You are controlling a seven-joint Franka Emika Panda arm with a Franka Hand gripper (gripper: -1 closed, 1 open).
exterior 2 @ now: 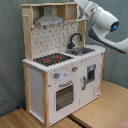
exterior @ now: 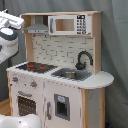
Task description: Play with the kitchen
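White and pale-wood kitchen (exterior: 55, 80) shown; curved black faucet (exterior 2: 75, 39); glossy white arm (exterior 2: 102, 20) raised alongside; tool state cannot be told.

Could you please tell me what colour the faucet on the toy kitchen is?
The faucet is black, curving over the sink; it shows best in the first exterior view.

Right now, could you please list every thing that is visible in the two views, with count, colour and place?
toy kitchen: one, white and light wood, centre in both exterior views
hob: one, black with red rings, on the counter
sink: one, grey, in the counter beside the hob
faucet: one, black, behind the sink
microwave: one, white, upper shelf
hood: one, grey, above the hob
oven door: one, white, below the hob
robot arm: one, white, reaching toward the upper shelf
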